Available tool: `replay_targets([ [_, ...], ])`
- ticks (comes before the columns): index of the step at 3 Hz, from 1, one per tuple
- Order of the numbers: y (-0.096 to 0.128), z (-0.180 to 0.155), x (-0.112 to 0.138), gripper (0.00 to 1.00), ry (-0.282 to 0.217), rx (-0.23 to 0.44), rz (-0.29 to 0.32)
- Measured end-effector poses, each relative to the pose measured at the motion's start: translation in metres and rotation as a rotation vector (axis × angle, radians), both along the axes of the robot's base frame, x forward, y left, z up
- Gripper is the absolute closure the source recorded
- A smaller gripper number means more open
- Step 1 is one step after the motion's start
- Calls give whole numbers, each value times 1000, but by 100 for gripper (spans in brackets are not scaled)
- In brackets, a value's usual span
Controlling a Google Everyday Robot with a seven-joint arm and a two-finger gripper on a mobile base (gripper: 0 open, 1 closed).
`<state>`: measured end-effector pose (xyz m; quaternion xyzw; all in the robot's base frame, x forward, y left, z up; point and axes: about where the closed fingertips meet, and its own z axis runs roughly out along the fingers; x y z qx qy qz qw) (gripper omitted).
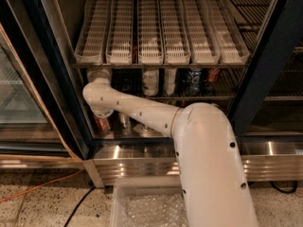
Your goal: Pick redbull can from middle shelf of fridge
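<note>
My white arm reaches into the open fridge (60,79). Its wrist joint (99,97) sits at the left end of the middle shelf (201,97), a dark wire rack. The gripper (98,73) points up and back from that joint, tucked under the white slotted rack, its tips hidden in the dark. I cannot make out the redbull can; the shelf space around the gripper is dark and partly covered by my wrist.
Two white-labelled cans (150,82), a blue can (192,79) and a reddish can (213,74) stand on the same shelf. Below it are a copper-coloured can (102,124) and a silver-lidded one (124,121). A glass door (19,93) stands left and a clear tray (147,207) is in front.
</note>
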<state>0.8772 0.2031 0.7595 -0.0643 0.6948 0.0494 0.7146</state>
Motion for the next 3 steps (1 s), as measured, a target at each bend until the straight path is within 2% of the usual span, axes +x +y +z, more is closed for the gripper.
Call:
replay_targets([
  [1, -1, 10, -13, 100, -24, 12, 8],
  [3, -27, 14, -47, 100, -52, 30, -25],
])
